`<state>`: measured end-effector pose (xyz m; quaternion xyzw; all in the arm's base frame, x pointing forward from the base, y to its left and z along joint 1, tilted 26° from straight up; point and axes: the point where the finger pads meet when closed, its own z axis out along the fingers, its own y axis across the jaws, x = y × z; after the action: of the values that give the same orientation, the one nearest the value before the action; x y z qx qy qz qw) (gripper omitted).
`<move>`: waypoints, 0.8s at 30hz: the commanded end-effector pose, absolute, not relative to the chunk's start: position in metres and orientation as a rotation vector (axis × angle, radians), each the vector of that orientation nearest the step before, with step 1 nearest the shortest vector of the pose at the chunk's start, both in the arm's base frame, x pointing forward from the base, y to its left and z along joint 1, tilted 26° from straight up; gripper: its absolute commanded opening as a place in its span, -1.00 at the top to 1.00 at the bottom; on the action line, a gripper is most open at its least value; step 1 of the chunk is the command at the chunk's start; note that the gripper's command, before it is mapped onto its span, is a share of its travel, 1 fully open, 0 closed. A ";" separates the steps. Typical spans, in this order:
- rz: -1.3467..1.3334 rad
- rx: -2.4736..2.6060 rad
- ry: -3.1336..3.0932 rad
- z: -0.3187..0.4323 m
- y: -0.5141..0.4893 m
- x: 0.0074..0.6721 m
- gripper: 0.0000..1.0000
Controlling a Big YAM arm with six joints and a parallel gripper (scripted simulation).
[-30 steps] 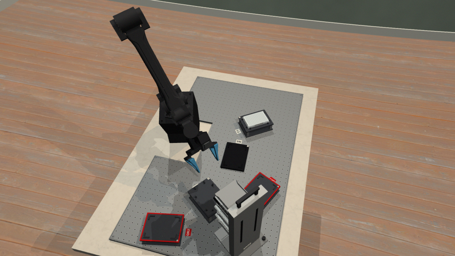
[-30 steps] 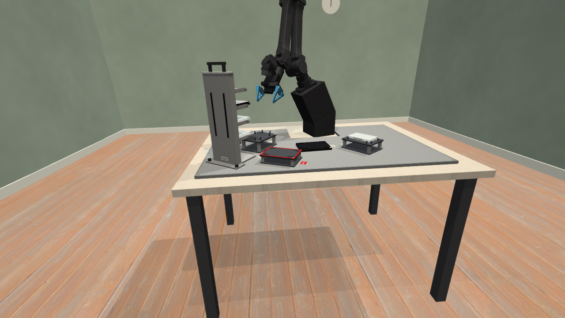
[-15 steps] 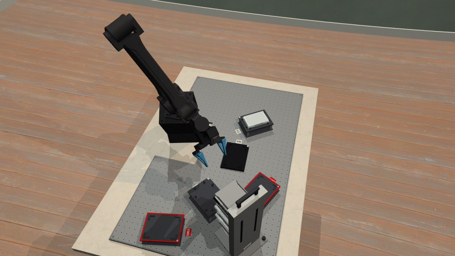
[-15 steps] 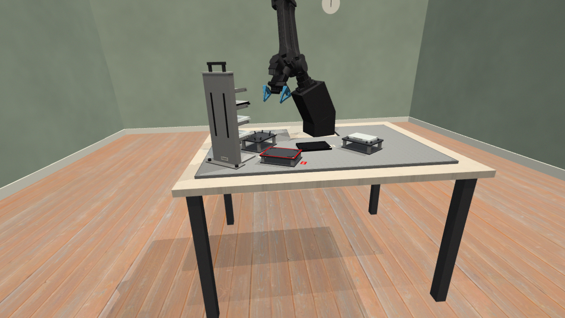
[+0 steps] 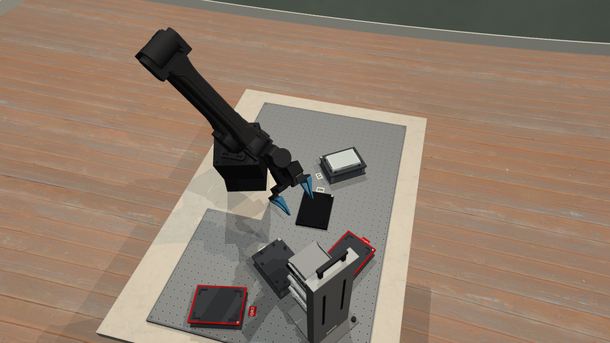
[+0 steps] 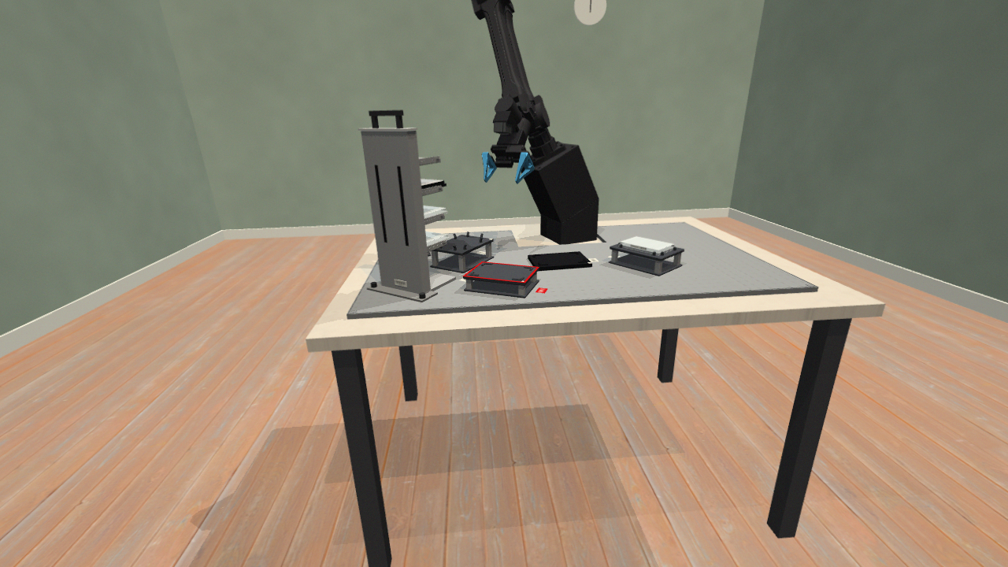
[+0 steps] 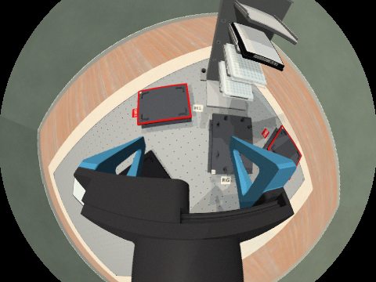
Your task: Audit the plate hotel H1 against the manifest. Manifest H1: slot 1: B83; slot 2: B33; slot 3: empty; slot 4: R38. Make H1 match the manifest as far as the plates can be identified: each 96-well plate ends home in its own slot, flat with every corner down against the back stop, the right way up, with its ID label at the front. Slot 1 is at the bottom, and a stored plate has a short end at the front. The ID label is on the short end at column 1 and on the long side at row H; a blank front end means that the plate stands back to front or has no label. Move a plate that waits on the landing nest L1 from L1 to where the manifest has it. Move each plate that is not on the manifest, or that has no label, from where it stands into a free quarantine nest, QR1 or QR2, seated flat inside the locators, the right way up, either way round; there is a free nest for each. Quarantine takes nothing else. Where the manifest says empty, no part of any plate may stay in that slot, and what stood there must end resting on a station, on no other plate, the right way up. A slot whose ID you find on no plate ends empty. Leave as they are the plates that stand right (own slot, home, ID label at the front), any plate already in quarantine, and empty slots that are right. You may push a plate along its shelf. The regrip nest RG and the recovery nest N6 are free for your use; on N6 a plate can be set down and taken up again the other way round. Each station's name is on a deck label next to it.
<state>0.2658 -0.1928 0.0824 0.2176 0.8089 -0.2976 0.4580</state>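
The plate hotel H1 [image 5: 330, 294] [image 6: 390, 204] [image 7: 230, 11] stands at one end of the deck, its open shelves facing the arm. In the wrist view, white well plates [image 7: 240, 74] show on its lower shelves and a dark-rimmed plate [image 7: 259, 48] sits higher up; I cannot read any labels. A white 96-well plate [image 5: 342, 159] [image 6: 646, 244] lies on the landing nest L1. My gripper [image 5: 299, 205] [image 6: 502, 179] [image 7: 187, 141] is open and empty. It hangs high over the deck between the arm base and the hotel, near N6.
The flat black nest N6 [image 5: 314, 210] [image 6: 558, 260] is bare. The regrip nest RG [image 5: 272, 257] [image 6: 461, 248] [image 7: 228, 142], with pins, stands in front of the hotel. The red-edged nests QR1 [image 5: 366, 252] [image 6: 500, 275] [image 7: 287, 146] and QR2 [image 5: 217, 305] [image 7: 163, 105] hold nothing.
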 end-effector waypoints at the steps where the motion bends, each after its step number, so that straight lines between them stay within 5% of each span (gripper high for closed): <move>1: -0.723 0.462 2.006 0.081 -0.183 0.273 -1.00; 24: -0.609 0.070 2.131 0.063 -0.125 0.308 -1.00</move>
<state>0.2927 -0.1298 0.0556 0.0578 0.8602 -0.2440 0.4441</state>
